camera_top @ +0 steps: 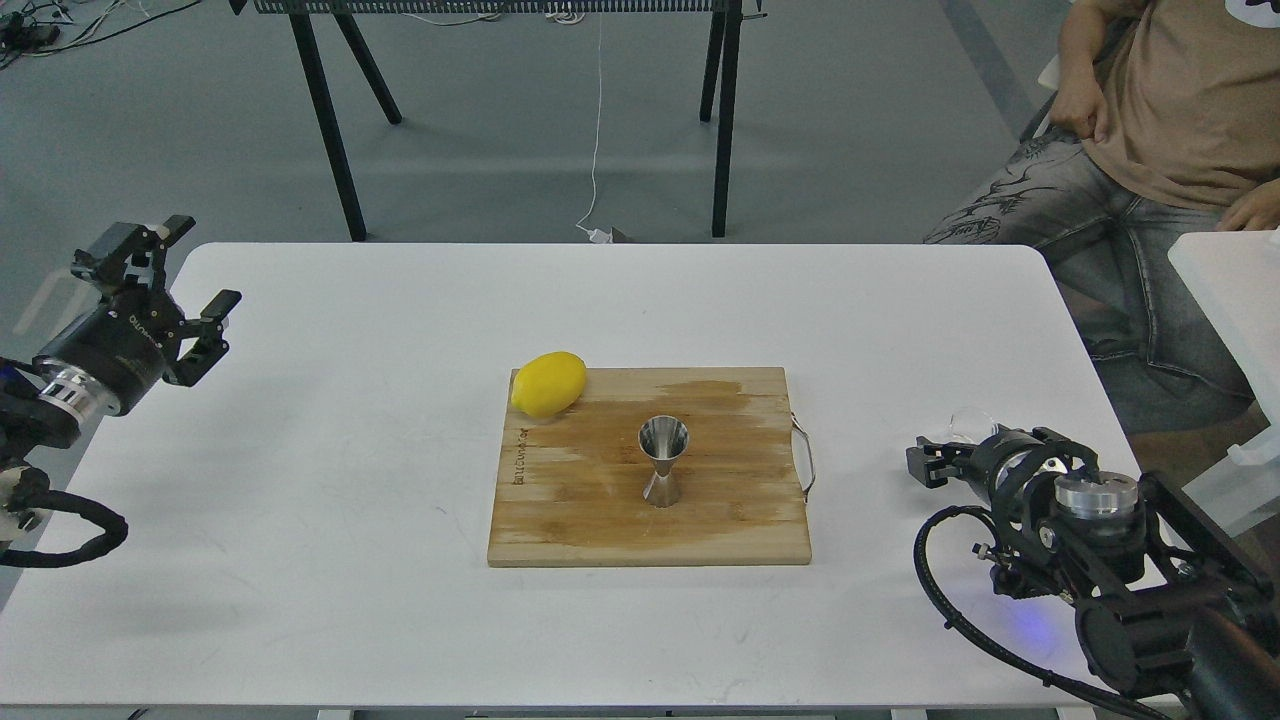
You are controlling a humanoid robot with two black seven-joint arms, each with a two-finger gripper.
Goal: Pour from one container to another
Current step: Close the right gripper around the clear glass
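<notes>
The steel hourglass jigger (pixel 664 468) stands upright in the middle of a wooden cutting board (pixel 600 525). A clear glass cup (pixel 968 424) shows only faintly at the table's right side, right behind the tip of my right gripper (pixel 930 458). The gripper's dark body hides most of the cup, and I cannot tell whether its fingers hold the cup. My left gripper (pixel 200 265) hangs open above the table's far left edge, well away from both containers, with nothing between its fingers.
A yellow lemon (pixel 548 383) lies on the board's far left corner. The board has a metal handle (pixel 803 455) on its right side. A seated person (pixel 1150 130) is beyond the table's far right corner, next to another white surface (pixel 1235 290).
</notes>
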